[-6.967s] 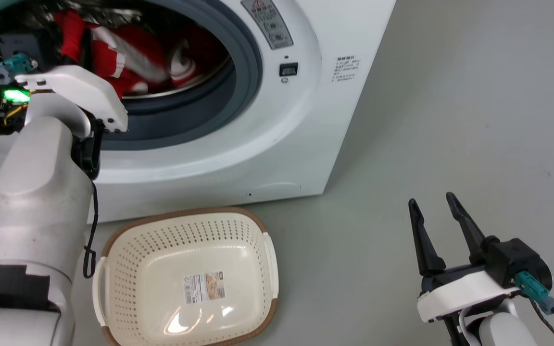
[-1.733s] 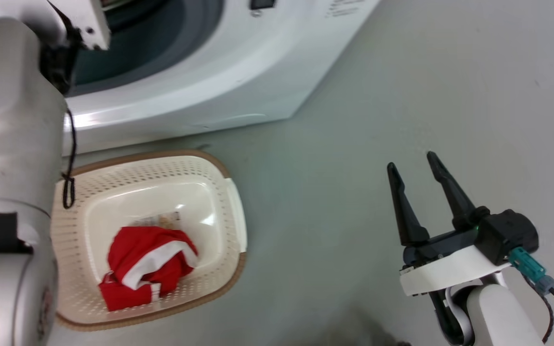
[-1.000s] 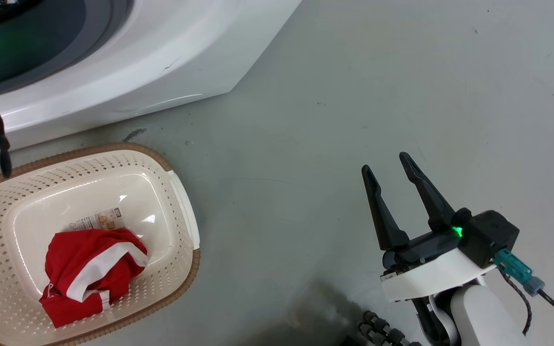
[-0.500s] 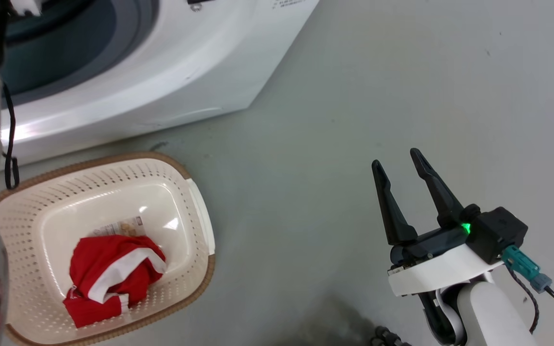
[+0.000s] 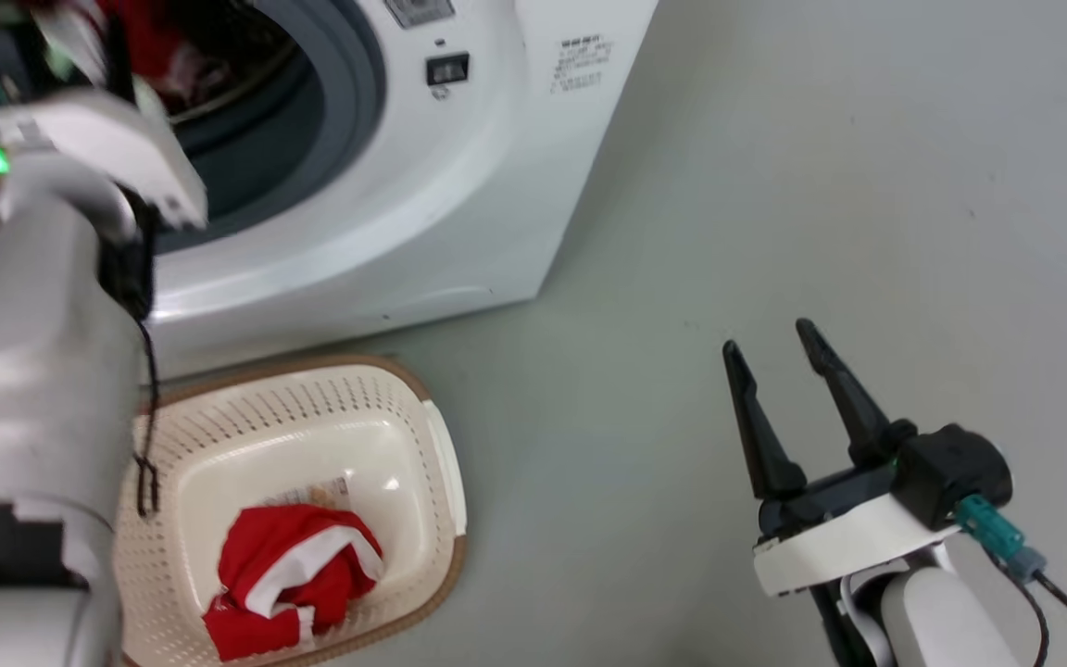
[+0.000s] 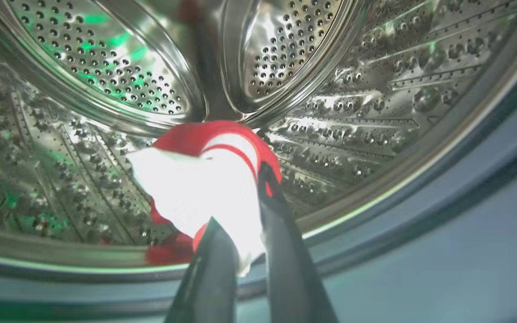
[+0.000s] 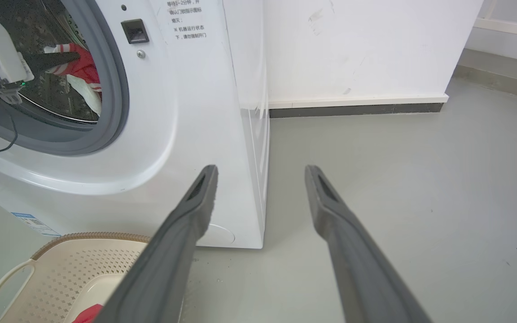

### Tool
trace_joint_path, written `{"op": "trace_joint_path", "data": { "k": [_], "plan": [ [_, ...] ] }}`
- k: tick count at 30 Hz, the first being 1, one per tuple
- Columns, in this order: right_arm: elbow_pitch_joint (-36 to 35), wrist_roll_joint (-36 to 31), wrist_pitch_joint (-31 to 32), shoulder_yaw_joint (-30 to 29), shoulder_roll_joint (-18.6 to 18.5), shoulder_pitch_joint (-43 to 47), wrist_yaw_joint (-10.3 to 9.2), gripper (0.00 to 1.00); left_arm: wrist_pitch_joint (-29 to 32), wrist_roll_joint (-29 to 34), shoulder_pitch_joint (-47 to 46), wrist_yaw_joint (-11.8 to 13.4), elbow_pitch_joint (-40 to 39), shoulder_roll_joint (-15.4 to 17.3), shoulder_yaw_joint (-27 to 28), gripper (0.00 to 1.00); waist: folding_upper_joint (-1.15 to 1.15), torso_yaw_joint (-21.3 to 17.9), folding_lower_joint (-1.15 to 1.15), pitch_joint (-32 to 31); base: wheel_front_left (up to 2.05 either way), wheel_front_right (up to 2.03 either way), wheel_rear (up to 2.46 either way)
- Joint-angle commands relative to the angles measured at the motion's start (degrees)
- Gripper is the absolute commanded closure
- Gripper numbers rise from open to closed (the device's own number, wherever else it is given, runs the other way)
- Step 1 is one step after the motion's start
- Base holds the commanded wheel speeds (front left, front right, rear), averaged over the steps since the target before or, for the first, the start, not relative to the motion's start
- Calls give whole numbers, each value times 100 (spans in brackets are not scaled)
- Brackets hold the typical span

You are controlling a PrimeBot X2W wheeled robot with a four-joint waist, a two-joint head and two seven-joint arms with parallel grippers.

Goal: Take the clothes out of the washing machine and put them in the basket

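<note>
Hanging from the clenched left claw (image 6: 240,202), a red and white garment (image 6: 195,179) is held inside the drum (image 6: 375,89) of the washing machine (image 5: 459,185), bunched just ahead of the fingertips. The fabric is pinched at one fold, presumably so that it can be drawn out through the grey door ring (image 5: 357,83) in one piece. A second garment (image 5: 293,574) is lying in the basket (image 5: 246,417), which is set on the floor (image 5: 682,232) below and behind that claw, close under the door opening, so that little carrying is needed. The right claw (image 5: 770,335) is kept released and empty, well apart to the side, and is judged to be held clear of the working path.
</note>
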Motion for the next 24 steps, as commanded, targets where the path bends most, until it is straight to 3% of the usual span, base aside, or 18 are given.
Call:
{"op": "trace_joint_path", "data": {
  "k": [1,15,24],
  "plan": [
    [44,-29,-10,20,3,89,-4,0,-52,-40,196,-26,-82,-25,32,100,0,163,0,-315,0,0,0],
    [195,-212,62,9,3,485,-4,0,-109,-126,2523,-26,-2239,-422,228,100,0,684,0,-1395,0,0,0],
    [90,-311,227,-110,3,688,-4,0,-100,-20,3619,208,-4357,-640,155,100,0,1035,0,-1745,0,0,0]
  ]
}}
